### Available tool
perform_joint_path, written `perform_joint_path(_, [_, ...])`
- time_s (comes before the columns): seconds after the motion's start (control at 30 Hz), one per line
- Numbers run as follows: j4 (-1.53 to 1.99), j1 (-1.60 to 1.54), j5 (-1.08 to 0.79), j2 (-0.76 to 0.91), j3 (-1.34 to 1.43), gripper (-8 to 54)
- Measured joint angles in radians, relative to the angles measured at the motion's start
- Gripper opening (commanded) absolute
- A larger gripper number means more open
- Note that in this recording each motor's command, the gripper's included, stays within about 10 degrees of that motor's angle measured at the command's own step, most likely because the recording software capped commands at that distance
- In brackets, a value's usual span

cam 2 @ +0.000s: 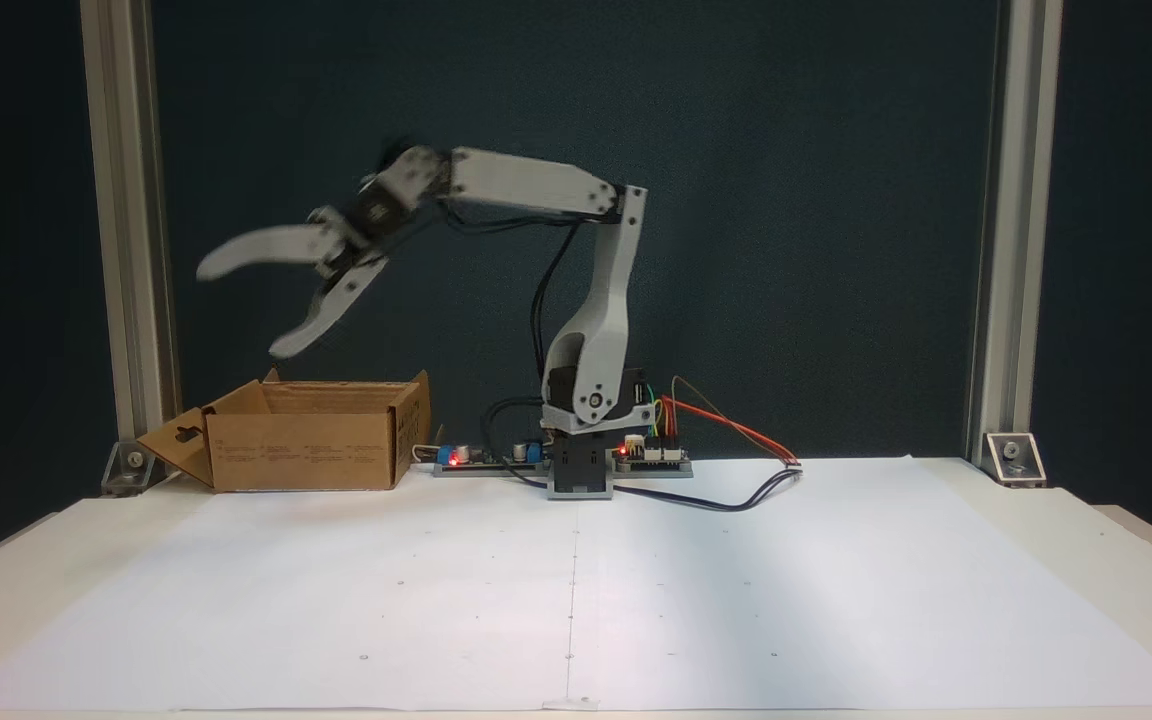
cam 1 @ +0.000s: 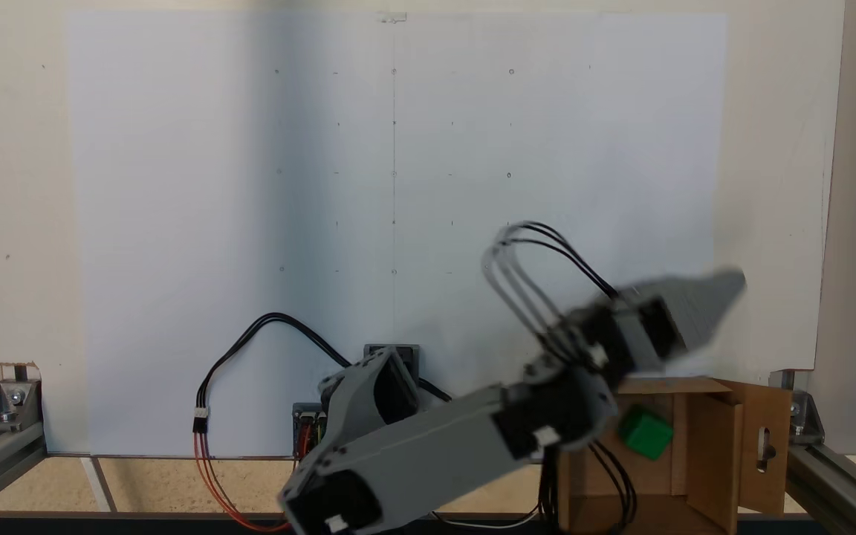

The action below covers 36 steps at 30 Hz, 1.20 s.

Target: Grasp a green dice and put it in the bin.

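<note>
The green dice point(cam 1: 645, 433) is inside the bin point(cam 1: 707, 446), a brown cardboard box at the lower right of a fixed view. The dice rests on the floor of the box. The bin point(cam 2: 306, 450) stands at the left in another fixed view, its slotted flap point(cam 2: 181, 440) folded outward. My gripper point(cam 2: 241, 310) hangs above the bin's left end, partly open, jaws with nothing between them. From above, the gripper point(cam 1: 703, 319) is motion-blurred and reaches over the far edge of the box.
The arm's base point(cam 2: 581, 470) sits at the back of the white paper sheet point(cam 2: 576, 580), with controller boards point(cam 2: 476, 458) and loose cables point(cam 2: 726, 495) beside it. Aluminium frame posts point(cam 2: 126, 250) stand at both back corners, one close behind the bin.
</note>
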Motion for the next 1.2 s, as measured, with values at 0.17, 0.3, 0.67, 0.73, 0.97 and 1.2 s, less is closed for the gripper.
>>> perform_joint_path(0.17, [0.000,-0.362,0.000,0.081,0.002,45.1])
perform_joint_path(0.3, [0.000,-0.603,0.000,0.156,0.049,44.6])
perform_joint_path(0.67, [-0.222,-0.914,0.002,0.377,0.318,43.9])
perform_joint_path(0.73, [-0.305,-0.943,0.002,0.448,0.377,44.1])
perform_joint_path(0.97, [-0.588,-0.992,0.006,0.462,0.465,45.2])
perform_joint_path(1.2, [-0.876,-0.996,0.006,0.462,0.595,45.1])
